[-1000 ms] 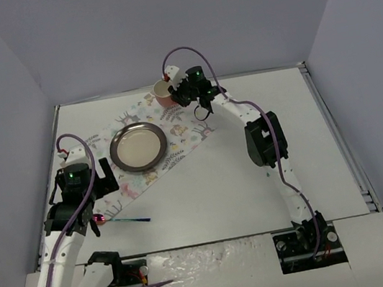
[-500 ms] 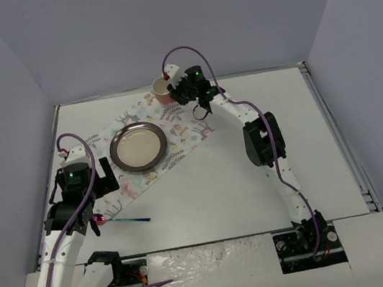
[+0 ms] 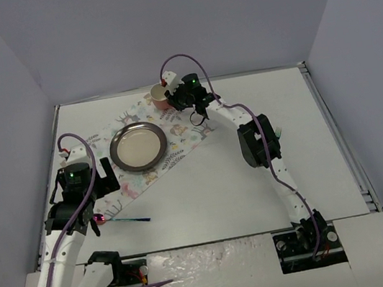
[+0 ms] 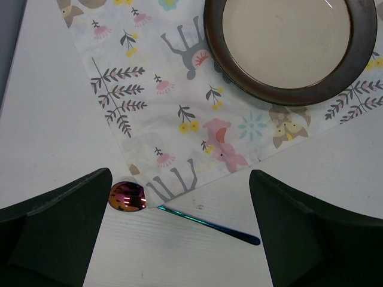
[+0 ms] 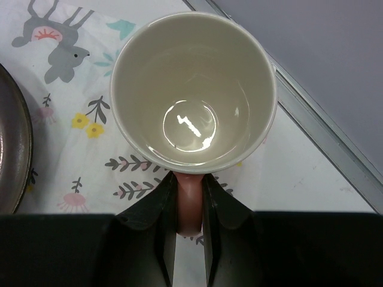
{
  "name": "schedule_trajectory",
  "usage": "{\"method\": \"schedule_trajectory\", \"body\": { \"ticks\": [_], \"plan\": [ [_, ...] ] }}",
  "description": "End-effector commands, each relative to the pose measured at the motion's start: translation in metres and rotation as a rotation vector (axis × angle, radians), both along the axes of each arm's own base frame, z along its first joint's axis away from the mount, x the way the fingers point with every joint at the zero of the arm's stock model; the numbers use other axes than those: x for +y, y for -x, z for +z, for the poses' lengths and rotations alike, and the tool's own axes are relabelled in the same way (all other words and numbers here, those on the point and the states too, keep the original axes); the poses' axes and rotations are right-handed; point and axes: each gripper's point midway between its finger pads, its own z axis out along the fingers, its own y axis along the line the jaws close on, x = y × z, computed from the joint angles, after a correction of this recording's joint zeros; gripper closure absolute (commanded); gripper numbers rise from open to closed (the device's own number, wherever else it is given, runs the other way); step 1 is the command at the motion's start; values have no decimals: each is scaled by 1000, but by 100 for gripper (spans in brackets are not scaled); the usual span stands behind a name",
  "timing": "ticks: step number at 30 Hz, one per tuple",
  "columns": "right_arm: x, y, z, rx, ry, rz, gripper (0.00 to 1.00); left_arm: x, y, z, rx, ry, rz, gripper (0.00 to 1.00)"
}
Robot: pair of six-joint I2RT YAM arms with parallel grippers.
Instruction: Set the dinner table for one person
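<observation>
Since the right gripper (image 5: 190, 197) was clamped on the pink handle (image 5: 190, 212) of the cream mug (image 5: 192, 89), the step in hand looked like setting the mug down at the far corner of the animal-print placemat (image 4: 179, 89), beyond the brown-rimmed plate (image 4: 281, 98). The mug was upright, mouth up and empty, over the placemat's far corner, close to the back edge of the dinner table (image 3: 206, 192). Whether its base was down couldn't be told. Doing it well meant holding the mug level, lowering it straight until the base bore fully on the cloth, not half off its edge, with a gap left to the plate. Release only once seated, then back out along the handle line so the fingers didn't drag the mug or ruck the cloth. The left gripper (image 4: 179, 203) was spread wide, holding nothing, above the iridescent spoon (image 4: 127, 197), which lay on the bare table just at the placemat's near corner; probably the next pick
</observation>
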Motion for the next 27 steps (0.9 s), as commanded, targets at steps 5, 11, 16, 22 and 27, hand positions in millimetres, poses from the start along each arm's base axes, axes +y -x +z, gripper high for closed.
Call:
{"method": "schedule_trajectory", "body": {
  "ticks": [5, 11, 16, 22, 27],
  "plan": [
    [17, -20, 113, -276, -152, 3, 100, -2, -11, 14, -64, 0, -10, 3],
    [15, -21, 108, -270, -141, -5, 100, -2, -11, 12, -57, -1, -10, 3],
    [14, -21, 105, -265, -130, -9, 100, -1, -11, 13, -59, -2, -9, 3],
    [15, -20, 102, -261, -125, -4, 100, -1, -11, 12, -56, -3, -8, 3],
    [12, -22, 97, -257, -115, -7, 95, -1, -10, 13, -57, -2, -6, 3]
  ]
}}
